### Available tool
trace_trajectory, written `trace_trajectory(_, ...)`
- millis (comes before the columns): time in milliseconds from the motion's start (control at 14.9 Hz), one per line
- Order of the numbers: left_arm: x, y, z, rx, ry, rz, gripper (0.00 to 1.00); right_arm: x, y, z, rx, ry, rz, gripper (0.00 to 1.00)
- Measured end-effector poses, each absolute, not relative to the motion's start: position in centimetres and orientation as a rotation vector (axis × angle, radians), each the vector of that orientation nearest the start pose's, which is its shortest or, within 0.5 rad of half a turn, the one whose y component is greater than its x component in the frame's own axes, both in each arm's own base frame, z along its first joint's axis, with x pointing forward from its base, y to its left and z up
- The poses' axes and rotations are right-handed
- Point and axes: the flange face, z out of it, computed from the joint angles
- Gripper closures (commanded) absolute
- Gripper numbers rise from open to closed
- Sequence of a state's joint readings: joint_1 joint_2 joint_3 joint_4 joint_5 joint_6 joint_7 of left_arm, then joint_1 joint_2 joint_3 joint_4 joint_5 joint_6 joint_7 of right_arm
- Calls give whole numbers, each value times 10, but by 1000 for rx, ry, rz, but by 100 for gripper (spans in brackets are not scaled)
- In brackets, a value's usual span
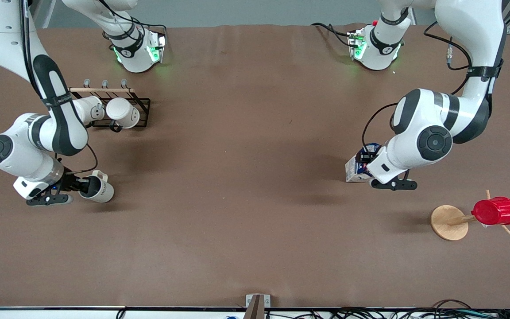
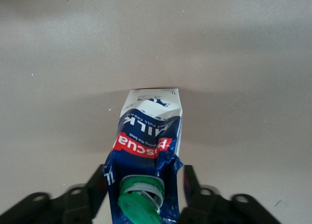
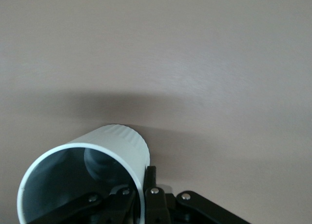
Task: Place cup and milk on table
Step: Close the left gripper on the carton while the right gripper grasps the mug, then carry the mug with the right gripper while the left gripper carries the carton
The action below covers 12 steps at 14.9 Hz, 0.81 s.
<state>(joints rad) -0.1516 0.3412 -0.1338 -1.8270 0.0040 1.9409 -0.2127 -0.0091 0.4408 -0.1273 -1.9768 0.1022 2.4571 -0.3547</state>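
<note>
The cream cup (image 1: 100, 189) hangs tilted, low over the brown table (image 1: 246, 177), toward the right arm's end. My right gripper (image 1: 84, 185) is shut on its rim, one finger inside and one outside. The right wrist view shows the cup (image 3: 117, 141) with its grey inside, and my right gripper (image 3: 142, 185) pinching the rim. The milk (image 1: 355, 169) stands toward the left arm's end with its base at the table surface. My left gripper (image 1: 367, 172) is closing around its top. In the left wrist view the carton (image 2: 148, 136) sits between the fingers of my left gripper (image 2: 145, 177), green cap toward the camera.
A black wire rack (image 1: 142, 103) with two white mugs (image 1: 122, 113) stands farther from the camera than the cup. A wooden peg stand (image 1: 449, 222) bearing a red ribbed cup (image 1: 495, 211) stands nearer the camera than the milk.
</note>
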Motion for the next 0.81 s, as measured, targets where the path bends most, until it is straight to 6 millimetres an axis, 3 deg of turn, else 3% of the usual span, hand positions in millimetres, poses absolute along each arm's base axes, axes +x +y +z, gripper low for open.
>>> trace_trajectory(134,585,-166,333,-3104,111,357,55,617,-53,274,-3086,-382,-38,100)
trace_trajectory(268,585,-166,333,-3104,111,356,57,618,-5,304,-3021,-483,26,100)
trace_trajectory(470,585,-166,334,-3104,110,355,57,613,91,341,-2972,-477,12,100)
trace_trajectory(805,585,-165,336,-3105,108,350,57,577,259,364,-3036,-222,-21,100)
